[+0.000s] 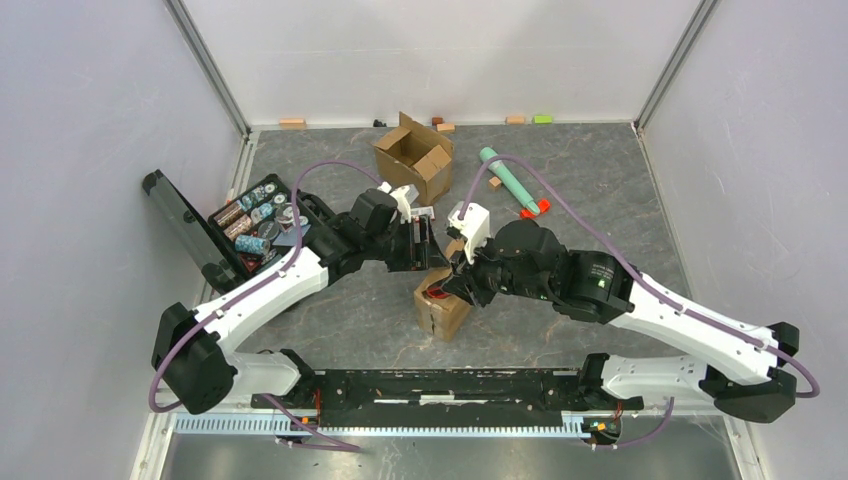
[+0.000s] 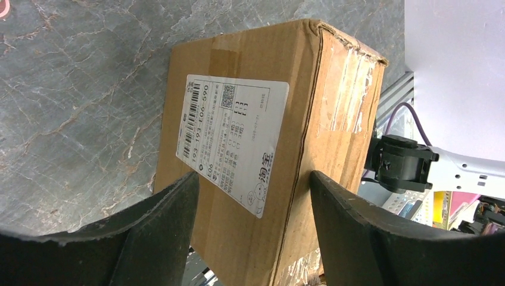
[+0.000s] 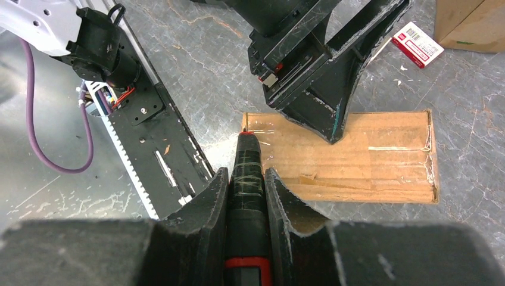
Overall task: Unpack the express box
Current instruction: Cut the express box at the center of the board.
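- The express box (image 1: pixel 441 305) lies closed on the grey worktop (image 1: pixel 340 320), with my two claws meeting over it.
- My left claw (image 2: pixel 253 176) stands wide open over the box. Its fingers (image 2: pixel 155 232) flank the face with the white shipping label (image 2: pixel 232 143), and I cannot tell whether they touch the cardboard.
- My right claw (image 3: pixel 246 173) is clamped on a black pen-shaped tool (image 3: pixel 245 149), whose red tip sits at the box's near corner.
- An opened carton (image 1: pixel 415 155) sits well beyond the box.
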Action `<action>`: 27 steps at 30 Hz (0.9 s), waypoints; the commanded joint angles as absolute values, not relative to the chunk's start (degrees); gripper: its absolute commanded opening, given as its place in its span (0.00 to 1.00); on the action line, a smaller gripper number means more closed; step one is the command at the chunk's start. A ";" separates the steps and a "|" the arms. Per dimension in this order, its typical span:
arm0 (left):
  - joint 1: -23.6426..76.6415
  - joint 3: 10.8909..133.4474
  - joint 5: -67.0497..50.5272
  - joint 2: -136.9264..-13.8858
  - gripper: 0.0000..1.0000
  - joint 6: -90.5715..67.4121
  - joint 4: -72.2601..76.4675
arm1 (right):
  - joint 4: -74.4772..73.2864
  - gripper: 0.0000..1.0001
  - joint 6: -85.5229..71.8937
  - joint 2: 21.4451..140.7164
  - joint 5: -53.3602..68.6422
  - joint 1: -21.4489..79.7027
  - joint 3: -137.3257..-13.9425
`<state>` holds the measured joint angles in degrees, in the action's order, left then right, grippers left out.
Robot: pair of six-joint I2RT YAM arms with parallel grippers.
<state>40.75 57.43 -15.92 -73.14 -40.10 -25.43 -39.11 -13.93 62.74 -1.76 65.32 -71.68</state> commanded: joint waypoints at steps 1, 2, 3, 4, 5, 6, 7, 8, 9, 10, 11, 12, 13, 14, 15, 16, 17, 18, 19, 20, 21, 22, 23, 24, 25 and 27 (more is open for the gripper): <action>40.89 55.99 -9.56 -75.29 0.74 -40.87 -27.96 | -44.27 0.00 -15.96 64.34 -0.15 65.97 -66.28; 40.95 56.06 -9.57 -75.29 0.74 -41.01 -27.91 | -43.59 0.00 -16.30 64.34 0.99 65.93 -65.39; 40.96 56.01 -9.71 -75.25 0.74 -41.01 -27.62 | -42.78 0.00 -16.97 64.13 2.29 65.92 -64.21; 40.96 55.84 -9.92 -75.10 0.74 -41.09 -27.12 | -41.25 0.00 -17.57 63.57 3.71 65.81 -62.93; 40.96 55.81 -10.22 -75.15 0.74 -41.05 -26.77 | -40.22 0.00 -18.25 62.97 4.62 65.68 -61.66; 41.00 55.73 -10.53 -75.20 0.74 -40.93 -26.53 | -39.37 0.00 -18.74 62.42 5.62 65.22 -60.87; 41.01 55.66 -10.79 -75.16 0.74 -40.69 -26.11 | -39.02 0.00 -19.03 61.95 6.47 64.67 -60.38; 41.04 55.59 -11.18 -75.07 0.75 -40.42 -25.75 | -38.66 0.00 -19.48 61.28 7.39 63.78 -59.98; 41.00 55.42 -11.76 -74.96 0.75 -40.02 -24.81 | -38.17 0.00 -20.00 60.65 8.29 62.81 -59.67; 41.05 55.10 -12.15 -74.75 0.75 -39.92 -23.70 | -37.96 0.00 -20.29 60.12 9.10 61.86 -59.35; 41.05 54.98 -12.32 -74.75 0.75 -39.87 -23.17 | -38.01 0.00 -20.62 59.62 10.00 60.86 -59.08; 41.04 55.18 -12.47 -74.85 0.75 -39.61 -23.03 | -38.12 0.00 -20.79 59.21 10.47 60.17 -58.89; 41.04 55.30 -12.42 -75.22 0.75 -39.23 -23.03 | -37.88 0.00 -21.08 58.64 11.41 59.53 -58.53; 40.96 55.28 -12.24 -75.54 0.75 -39.03 -22.88 | -37.81 0.00 -21.15 58.18 12.26 59.41 -58.30; 40.96 55.32 -11.83 -76.02 0.75 -38.78 -23.00 | -37.94 0.00 -21.29 57.76 12.55 59.27 -58.11; 40.87 55.37 -11.62 -76.56 0.75 -38.37 -23.19 | -38.77 0.00 -21.39 57.43 12.19 59.30 -58.17; 40.79 55.39 -11.92 -77.06 0.75 -38.05 -23.09 | -39.87 0.00 -21.30 57.15 11.41 59.29 -58.44; 40.78 55.33 -12.36 -77.33 0.75 -37.68 -22.61 | -41.51 0.00 -20.94 56.91 10.26 59.33 -58.85; 40.76 55.09 -12.54 -77.44 0.75 -37.42 -21.86 | -42.56 0.00 -20.56 56.59 9.78 59.33 -59.23; 40.71 54.94 -12.63 -77.68 0.75 -36.83 -21.30 | -43.18 0.00 -20.47 56.09 9.37 59.35 -59.31; 40.62 55.01 -13.12 -78.04 0.76 -36.07 -20.97 | -43.71 0.00 -20.34 55.62 8.86 59.32 -59.56; 40.56 55.23 -13.62 -78.48 0.76 -35.37 -20.83 | -44.53 0.00 -19.92 55.51 8.42 59.33 -60.12; 40.56 55.36 -14.05 -78.97 0.77 -34.55 -20.79 | -45.31 0.00 -19.50 55.46 8.19 59.33 -60.59; 40.54 55.33 -14.42 -79.26 0.77 -33.96 -20.30 | -46.02 0.00 -19.20 55.54 7.90 59.33 -61.23; 40.47 55.24 -15.03 -79.57 0.77 -33.39 -19.78 | -46.67 0.00 -18.78 55.63 7.66 59.33 -61.72; 40.31 54.96 -15.56 -79.69 0.77 -32.69 -18.91 | -47.55 0.00 -18.20 55.82 7.41 59.26 -62.77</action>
